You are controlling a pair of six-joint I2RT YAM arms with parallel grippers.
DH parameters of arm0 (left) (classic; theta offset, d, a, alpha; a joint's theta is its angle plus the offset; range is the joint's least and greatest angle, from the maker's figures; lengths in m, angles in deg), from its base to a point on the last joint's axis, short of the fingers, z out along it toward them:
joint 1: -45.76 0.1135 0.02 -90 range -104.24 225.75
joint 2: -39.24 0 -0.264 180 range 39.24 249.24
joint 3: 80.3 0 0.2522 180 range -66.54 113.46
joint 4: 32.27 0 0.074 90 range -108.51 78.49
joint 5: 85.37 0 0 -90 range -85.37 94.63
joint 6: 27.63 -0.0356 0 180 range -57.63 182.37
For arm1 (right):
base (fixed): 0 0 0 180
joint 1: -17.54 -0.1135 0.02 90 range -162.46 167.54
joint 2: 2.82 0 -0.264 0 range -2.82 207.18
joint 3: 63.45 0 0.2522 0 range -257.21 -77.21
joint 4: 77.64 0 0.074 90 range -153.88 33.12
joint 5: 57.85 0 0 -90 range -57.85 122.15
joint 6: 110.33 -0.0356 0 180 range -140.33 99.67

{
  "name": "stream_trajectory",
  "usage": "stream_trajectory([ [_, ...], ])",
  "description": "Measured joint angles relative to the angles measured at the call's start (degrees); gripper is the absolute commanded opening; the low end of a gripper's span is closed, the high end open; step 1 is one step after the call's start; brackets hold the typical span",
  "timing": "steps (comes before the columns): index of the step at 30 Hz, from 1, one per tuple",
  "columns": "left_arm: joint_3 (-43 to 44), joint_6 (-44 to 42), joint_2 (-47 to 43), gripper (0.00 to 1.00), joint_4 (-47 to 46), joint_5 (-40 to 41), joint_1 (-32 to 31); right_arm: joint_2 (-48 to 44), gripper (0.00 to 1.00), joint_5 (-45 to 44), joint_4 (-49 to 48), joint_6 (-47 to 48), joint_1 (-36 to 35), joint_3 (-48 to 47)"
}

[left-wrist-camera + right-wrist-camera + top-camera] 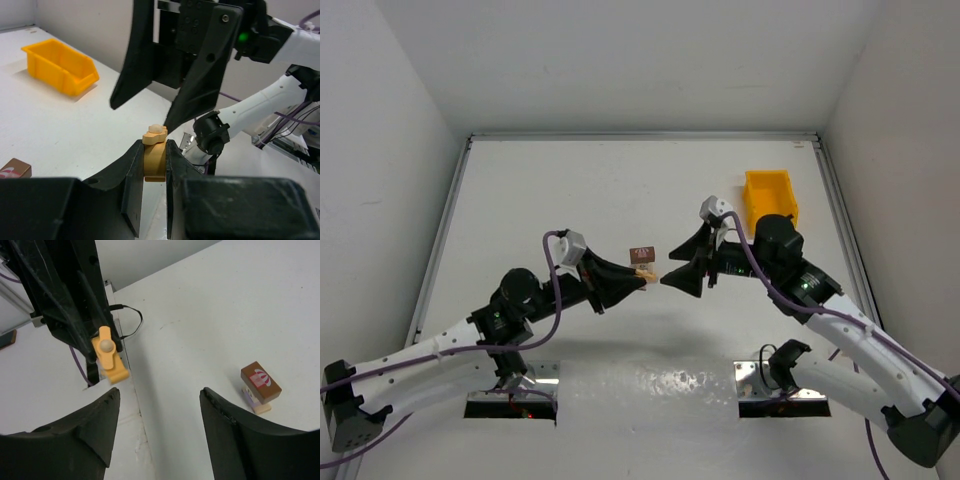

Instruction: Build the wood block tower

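Note:
My left gripper (642,281) is shut on a pale tan wooden piece (154,157) with a small round knob on its end, held above the table; the piece also shows in the right wrist view (109,356) and as a small tan speck in the top view (649,272). My right gripper (667,279) is open and empty, its tips facing the left gripper's tips a short gap away. A small stack (642,260) stands on the table just behind them: a dark brown block with a red-and-white mark (260,382) on a pale block (256,404).
A yellow plastic bin (770,197) sits at the back right, also in the left wrist view (60,66). The dark brown block's corner shows at the left edge of the left wrist view (14,168). White walls enclose the white table (570,190).

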Motion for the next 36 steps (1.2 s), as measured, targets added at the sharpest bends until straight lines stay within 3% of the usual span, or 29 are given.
stream_trajectory([
  [13, -0.02, 0.13, 3.37, 0.00, -3.13, -4.02, 2.19, 6.62, 0.62, 13.29, -12.55, -2.08, 3.54, 0.02],
  [19, 0.02, 0.66, 5.84, 0.00, -3.43, -3.23, 2.29, 5.25, 0.55, 14.84, -10.67, -1.44, 3.17, 0.09],
  [26, 0.17, 1.05, 5.95, 0.00, -4.02, -3.15, 2.29, 2.51, 0.65, 15.45, -10.49, -0.44, 3.13, 0.20],
  [36, 0.17, 1.88, 6.75, 0.00, -7.56, -5.55, 2.29, 7.72, 0.59, 17.84, -10.86, -1.88, 3.13, 0.31],
])
